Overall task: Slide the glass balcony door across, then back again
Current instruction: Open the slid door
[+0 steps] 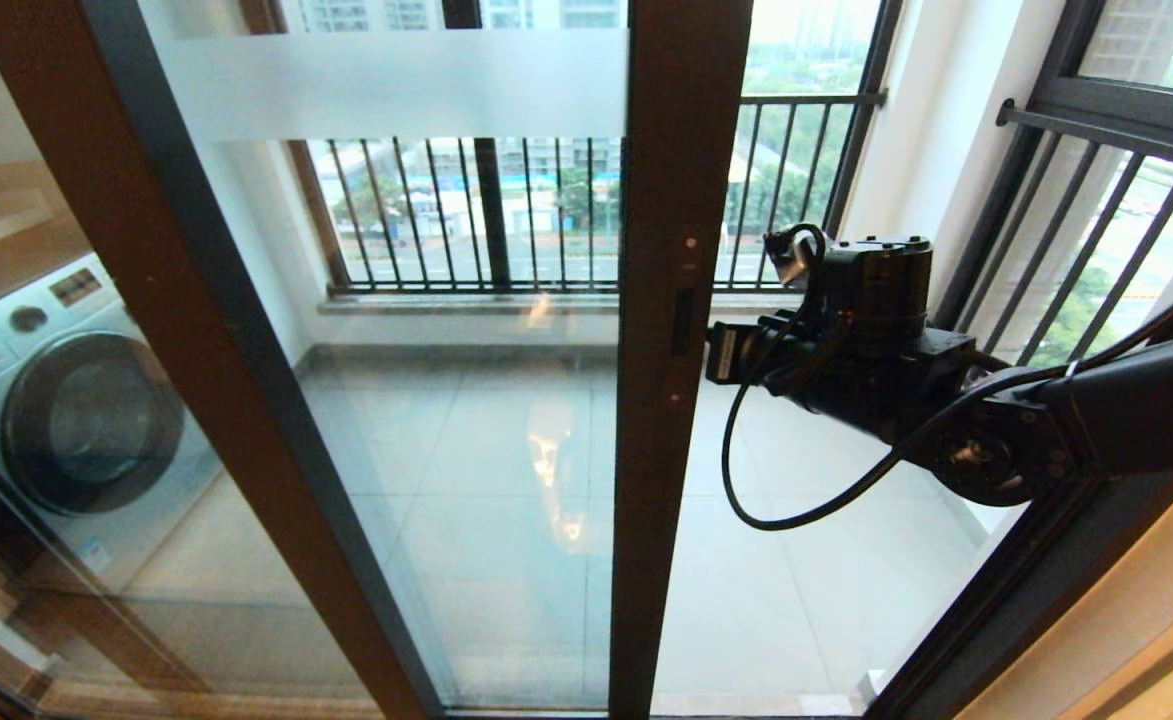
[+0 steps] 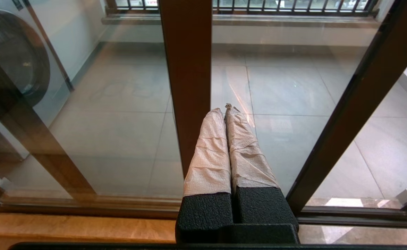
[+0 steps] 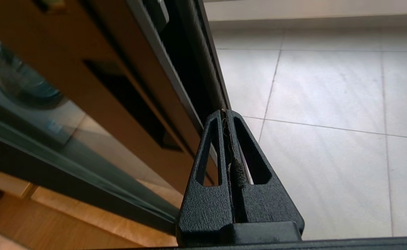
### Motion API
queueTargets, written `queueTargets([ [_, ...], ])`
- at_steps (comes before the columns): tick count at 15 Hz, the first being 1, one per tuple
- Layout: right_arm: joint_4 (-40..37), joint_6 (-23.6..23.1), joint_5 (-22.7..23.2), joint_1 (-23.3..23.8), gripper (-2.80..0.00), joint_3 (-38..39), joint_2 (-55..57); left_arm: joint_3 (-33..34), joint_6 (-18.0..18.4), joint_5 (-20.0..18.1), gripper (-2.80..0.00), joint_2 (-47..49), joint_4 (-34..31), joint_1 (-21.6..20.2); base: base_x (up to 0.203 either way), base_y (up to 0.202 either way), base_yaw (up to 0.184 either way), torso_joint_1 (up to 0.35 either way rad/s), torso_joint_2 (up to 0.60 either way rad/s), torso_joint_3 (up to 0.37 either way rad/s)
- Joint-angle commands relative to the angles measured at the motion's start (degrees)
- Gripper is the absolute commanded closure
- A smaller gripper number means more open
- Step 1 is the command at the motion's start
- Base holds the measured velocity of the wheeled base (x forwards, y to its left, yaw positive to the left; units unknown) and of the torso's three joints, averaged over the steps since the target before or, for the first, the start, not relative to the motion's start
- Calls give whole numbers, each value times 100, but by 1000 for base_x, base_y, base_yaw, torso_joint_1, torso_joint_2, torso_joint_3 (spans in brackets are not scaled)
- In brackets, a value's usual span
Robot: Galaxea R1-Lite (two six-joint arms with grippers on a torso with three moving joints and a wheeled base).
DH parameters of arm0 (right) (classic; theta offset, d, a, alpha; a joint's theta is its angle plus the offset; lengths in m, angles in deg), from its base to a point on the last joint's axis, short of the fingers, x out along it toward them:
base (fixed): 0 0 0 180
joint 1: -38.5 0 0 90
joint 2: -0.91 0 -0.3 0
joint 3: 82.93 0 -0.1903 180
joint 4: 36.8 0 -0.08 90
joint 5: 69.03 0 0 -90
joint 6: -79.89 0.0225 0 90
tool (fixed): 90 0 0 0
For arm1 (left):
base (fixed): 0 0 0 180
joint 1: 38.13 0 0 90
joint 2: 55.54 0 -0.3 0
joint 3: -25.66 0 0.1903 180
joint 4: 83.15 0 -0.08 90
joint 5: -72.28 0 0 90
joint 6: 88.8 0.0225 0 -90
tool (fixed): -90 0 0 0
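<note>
**Right gripper at the edge of the balcony door stile**

Pale grey floor tiles [image 1: 506,470] of a balcony form the background, seen through glass and through the open gap beside the door. Right gripper [image 3: 227,113]: its black, slotted fingers are pressed together with nothing between them, and their tips sit against the outer edge of the door's vertical stile, just beside the slim black handle slot [image 1: 683,322]. In the head view the right gripper [image 1: 714,352] reaches in from the robot's right at handle height; whether the tips truly touch the frame or only sit very near it cannot be settled.

Immediately before the fingers stands the glass balcony door [image 1: 466,400], a tall clear panel in a dark brown frame with a frosted white band [image 1: 396,85] across its upper part. It is partly slid over, so open space lies on the gripper's own side of the stile.

Beyond the door, black-barred railings [image 1: 466,215] close the far side of the balcony. Farthest from the right gripper, behind the glass, stands a white front-loading washing machine [image 1: 76,410].

Left gripper [image 2: 226,107]: its paper-wrapped fingers are closed together, empty, held low in front of the glass, apart from the door.
</note>
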Motion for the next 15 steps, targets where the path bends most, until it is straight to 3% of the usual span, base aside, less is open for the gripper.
queueTargets([
  [1, 15, 0, -14, -38, 0, 0, 28, 0, 0, 3, 0, 0, 1, -1, 0, 0, 0, 0, 0, 0],
  [10, 15, 180, -23, 65, 0, -5, -45, 0, 0, 3, 0, -3, 1, -1, 0, 0, 0, 0, 0, 0],
  [15, 17, 187, -31, 642, 0, 192, -431, 0, 0, 3, 0, -9, 1, -1, 0, 0, 0, 0, 0, 0],
])
